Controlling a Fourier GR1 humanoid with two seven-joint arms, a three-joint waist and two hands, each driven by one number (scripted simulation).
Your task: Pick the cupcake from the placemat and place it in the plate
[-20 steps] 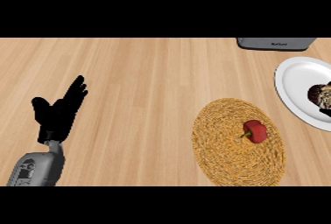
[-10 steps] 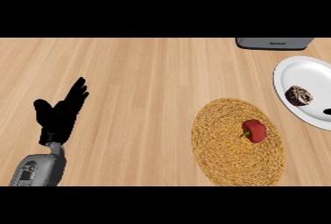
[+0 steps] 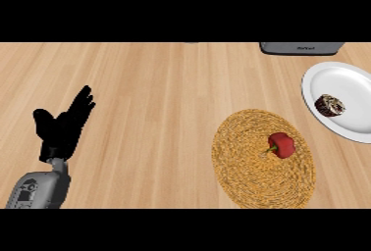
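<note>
A dark brown cupcake (image 3: 331, 105) lies on the white plate (image 3: 349, 83) at the right edge of the counter. The round woven placemat (image 3: 250, 169) sits lower right and carries only a red bell pepper (image 3: 282, 145). My left hand (image 3: 64, 127) rests open at the left, fingers straight and pointing up, far from both. No part of my right hand appears in this view.
A grey appliance (image 3: 301, 47) stands at the back edge, just above the plate. Bare wooden counter stretches between my left hand and the placemat.
My right hand, which was over the cupcake at the plate's right edge, has withdrawn out of view. The cupcake now lies uncovered on the plate. My left hand has not moved.
</note>
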